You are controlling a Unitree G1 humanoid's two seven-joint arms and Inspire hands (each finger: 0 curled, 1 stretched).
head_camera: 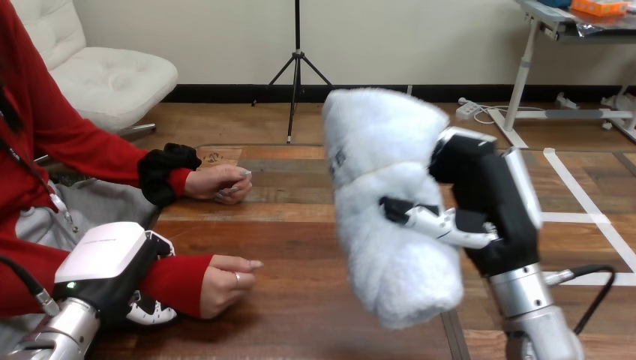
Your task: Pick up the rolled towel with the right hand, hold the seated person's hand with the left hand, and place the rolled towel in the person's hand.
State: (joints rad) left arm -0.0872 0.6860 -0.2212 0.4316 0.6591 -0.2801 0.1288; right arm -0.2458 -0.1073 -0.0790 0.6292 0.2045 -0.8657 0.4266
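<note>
Above the table, right hand grips rolled towel, long axis near-upright

The left hand bore a white shell over black; the right hand was black; both forearms were silver.

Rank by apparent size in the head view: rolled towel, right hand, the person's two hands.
1. rolled towel.
2. right hand; both near the camera, inflating them.
3. person's lower hand and person's upper hand: alike, unranked.
</note>
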